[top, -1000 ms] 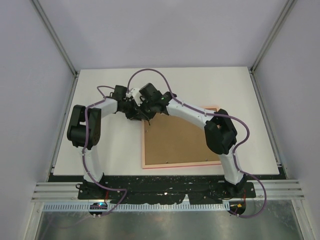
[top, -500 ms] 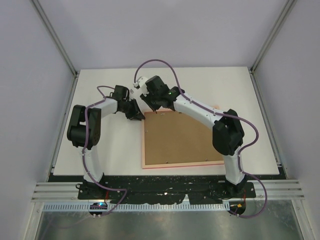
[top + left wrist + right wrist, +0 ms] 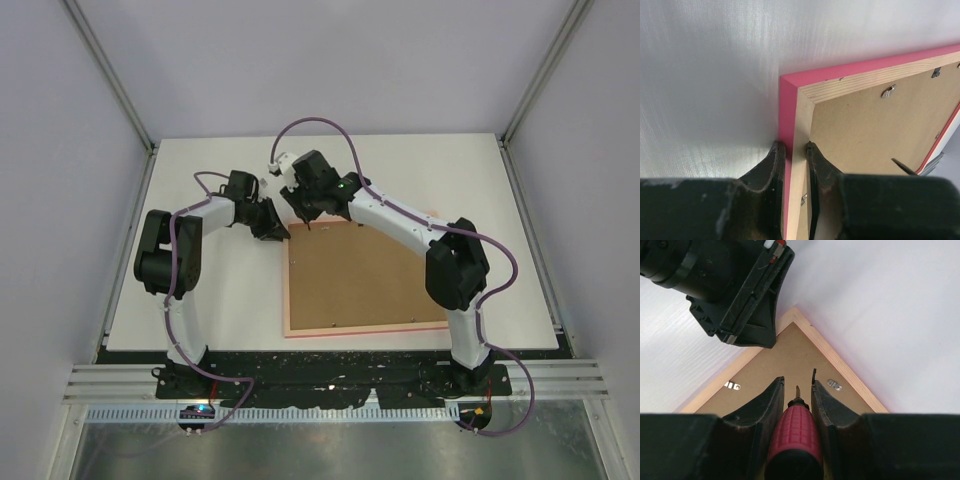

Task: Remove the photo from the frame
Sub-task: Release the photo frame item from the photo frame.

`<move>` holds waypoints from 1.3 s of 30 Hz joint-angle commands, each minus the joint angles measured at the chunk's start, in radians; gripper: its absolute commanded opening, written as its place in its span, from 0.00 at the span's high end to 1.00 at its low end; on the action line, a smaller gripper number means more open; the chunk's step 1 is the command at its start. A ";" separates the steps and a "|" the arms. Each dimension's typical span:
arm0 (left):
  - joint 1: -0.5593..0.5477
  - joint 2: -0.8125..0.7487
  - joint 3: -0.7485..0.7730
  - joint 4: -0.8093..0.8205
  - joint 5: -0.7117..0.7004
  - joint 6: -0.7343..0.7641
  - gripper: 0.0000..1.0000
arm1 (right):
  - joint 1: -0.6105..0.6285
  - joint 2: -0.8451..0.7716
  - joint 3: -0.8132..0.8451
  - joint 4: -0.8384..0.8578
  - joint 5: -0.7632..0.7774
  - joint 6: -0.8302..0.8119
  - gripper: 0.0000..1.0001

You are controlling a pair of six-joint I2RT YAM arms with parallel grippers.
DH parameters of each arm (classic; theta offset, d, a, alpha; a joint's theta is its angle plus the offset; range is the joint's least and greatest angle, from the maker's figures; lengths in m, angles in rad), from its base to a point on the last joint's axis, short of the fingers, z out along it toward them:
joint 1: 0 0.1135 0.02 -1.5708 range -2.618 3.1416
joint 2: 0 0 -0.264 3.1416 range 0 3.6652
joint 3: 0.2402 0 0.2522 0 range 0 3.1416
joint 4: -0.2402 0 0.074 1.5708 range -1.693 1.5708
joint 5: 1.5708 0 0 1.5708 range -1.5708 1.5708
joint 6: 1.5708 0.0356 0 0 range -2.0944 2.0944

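- We see the left gripper [image 3: 272, 228] at the far-left corner of the thin bright pink rectangular wooden frame [image 3: 360, 329]. Its fingers [image 3: 772, 165] are drawn narrow and pinch the frame's left rail, one on the pink outer side and one on the inner side.
- The frame lies flat on the white table [image 3: 225, 300] between the two arms, back side up. Its brown fibreboard backing board [image 3: 355, 275] sits inside the rails, with small silver metal clips [image 3: 835, 385] along the edges.
- We cannot see the photo; only the back of the frame shows.
- The right gripper [image 3: 797, 382] hangs over the same corner, just beside the left one. Its fingers are narrow and grip a tool with a ribbed red handle [image 3: 795, 435].
- The tool's thin metal tip points down at the backing board. We cannot tell if it touches.
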 commanded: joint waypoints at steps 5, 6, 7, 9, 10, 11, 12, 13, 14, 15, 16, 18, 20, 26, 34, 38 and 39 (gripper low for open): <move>0.009 0.024 -0.003 0.005 -0.008 -0.017 1.00 | 0.036 -0.013 0.045 -0.016 -0.055 0.014 0.92; 0.009 0.024 -0.003 0.005 -0.010 -0.017 1.00 | 0.039 -0.007 0.051 -0.019 -0.060 0.020 0.92; 0.009 0.025 -0.004 0.005 -0.010 -0.018 1.00 | 0.041 -0.001 0.051 -0.023 -0.069 0.023 0.92; 0.009 0.024 -0.004 0.005 -0.008 -0.017 1.00 | 0.041 0.006 0.047 -0.023 -0.098 0.032 0.92; 0.009 0.024 -0.003 0.005 -0.010 -0.018 1.00 | 0.041 0.009 0.043 -0.023 -0.118 0.043 0.92; 0.009 0.027 -0.003 0.005 -0.010 -0.017 1.00 | 0.042 0.015 0.045 -0.024 -0.130 0.046 0.92; 0.009 0.024 -0.004 0.005 -0.010 -0.020 1.00 | 0.044 0.016 0.045 -0.023 -0.153 0.051 0.92; 0.009 0.024 -0.003 0.005 -0.010 -0.017 1.00 | 0.044 0.024 0.047 -0.024 -0.161 0.054 0.92; 0.009 0.024 -0.003 0.005 -0.010 -0.020 1.00 | 0.045 0.027 0.050 -0.024 -0.169 0.061 0.92; 0.009 0.024 -0.003 0.005 -0.008 -0.017 1.00 | 0.048 0.033 0.053 -0.024 -0.181 0.066 0.92; 0.008 0.024 -0.003 0.005 -0.010 -0.018 1.00 | 0.048 0.039 0.056 -0.023 -0.189 0.068 0.92; 0.008 0.024 -0.003 0.005 -0.010 -0.017 1.00 | 0.053 0.048 0.057 -0.023 -0.203 0.071 0.92; 0.008 0.024 -0.003 0.005 -0.010 -0.018 1.00 | 0.058 0.058 0.057 -0.024 -0.210 0.072 0.92; 0.009 0.024 -0.003 0.005 -0.008 -0.018 1.00 | 0.070 0.091 0.063 -0.023 -0.209 0.075 0.92; 0.009 0.024 -0.003 0.003 -0.010 -0.018 1.00 | 0.078 0.095 0.066 -0.013 -0.207 0.075 0.92; 0.009 0.024 -0.003 0.003 -0.008 -0.018 1.00 | 0.084 0.099 0.066 -0.012 -0.210 0.071 0.92; 0.009 0.022 -0.003 0.003 -0.010 -0.018 1.00 | 0.084 0.102 0.065 -0.010 -0.210 0.069 0.92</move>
